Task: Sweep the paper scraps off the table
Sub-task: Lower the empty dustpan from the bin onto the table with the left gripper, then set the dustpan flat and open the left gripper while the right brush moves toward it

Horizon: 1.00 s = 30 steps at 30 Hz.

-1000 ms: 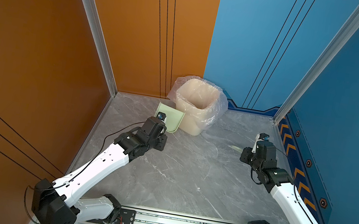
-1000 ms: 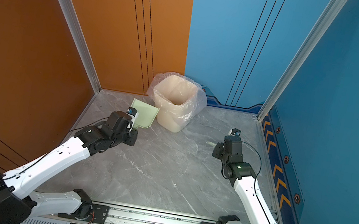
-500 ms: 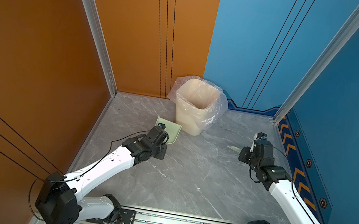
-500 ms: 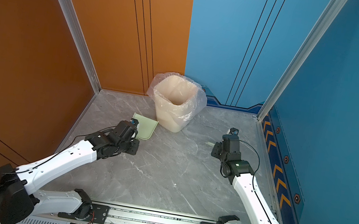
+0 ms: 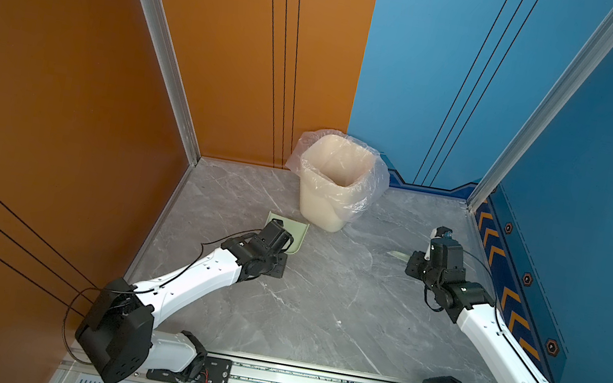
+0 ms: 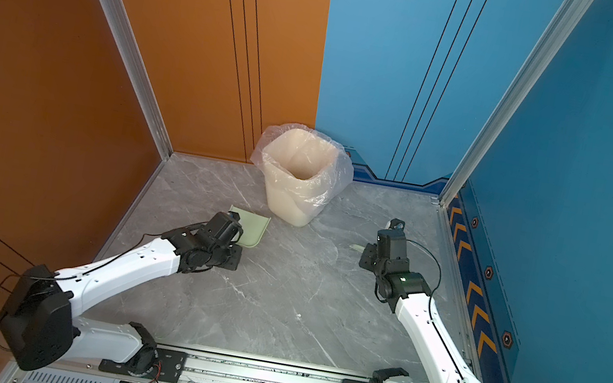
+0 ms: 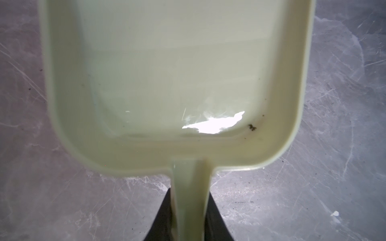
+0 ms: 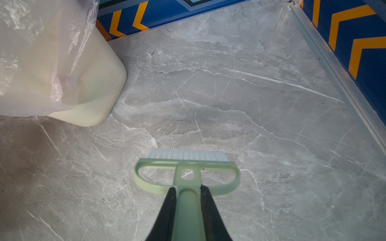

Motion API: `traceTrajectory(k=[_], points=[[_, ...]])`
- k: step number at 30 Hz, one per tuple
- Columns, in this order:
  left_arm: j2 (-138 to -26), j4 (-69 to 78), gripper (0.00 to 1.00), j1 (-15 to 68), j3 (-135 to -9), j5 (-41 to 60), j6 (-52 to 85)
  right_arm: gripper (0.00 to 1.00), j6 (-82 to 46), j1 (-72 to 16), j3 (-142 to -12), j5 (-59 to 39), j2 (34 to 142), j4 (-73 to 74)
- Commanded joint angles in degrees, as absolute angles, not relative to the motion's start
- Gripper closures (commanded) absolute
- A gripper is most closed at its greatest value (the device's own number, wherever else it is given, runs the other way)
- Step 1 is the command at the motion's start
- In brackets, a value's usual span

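No paper scraps show on the grey marble table (image 5: 319, 308) (image 6: 278, 301); they are out of view. My left gripper (image 7: 190, 192) is shut on the handle of a pale green dustpan (image 7: 167, 73), whose pan is empty. In both top views the dustpan (image 5: 291, 232) (image 6: 254, 228) lies low in front of the bin, left of centre. My right gripper (image 8: 187, 191) is shut on the handle of a pale green brush (image 8: 186, 160), with its white bristles held above the table. In both top views the brush (image 5: 397, 255) (image 6: 356, 247) pokes out left of the right wrist.
A cream bin (image 5: 332, 192) (image 6: 291, 194) (image 8: 62, 73) with a clear liner stands at the back centre. Orange and blue walls with aluminium rails close the table on three sides. A tiny white fleck (image 7: 335, 213) lies on the table beside the dustpan's handle.
My left arm has drawn the dustpan down and away from the bin's side, toward the front, and levelled it near the table. The right arm and brush have hardly moved.
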<state>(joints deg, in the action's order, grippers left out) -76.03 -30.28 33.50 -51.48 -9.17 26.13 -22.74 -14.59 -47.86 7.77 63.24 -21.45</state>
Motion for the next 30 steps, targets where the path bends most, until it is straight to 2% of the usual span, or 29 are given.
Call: traceTrajectory(k=[1, 11, 30], points=[[-77.4, -28.0, 1.0, 34.4, -49.9, -7.2, 27.7, 1.0, -22.1, -15.0, -48.9, 8.6, 63.5, -21.6], [-82.6, -24.3, 1.0, 37.5, -49.6, -5.9, 27.2, 1.0, -22.2, -15.1, -48.3, 8.1, 64.1, -20.5], [-93.8, -23.6, 1.0, 41.3, -56.9, -2.2, 22.1, 1.0, -21.5, -15.6, -48.1, 6.6, 66.9, -19.1]])
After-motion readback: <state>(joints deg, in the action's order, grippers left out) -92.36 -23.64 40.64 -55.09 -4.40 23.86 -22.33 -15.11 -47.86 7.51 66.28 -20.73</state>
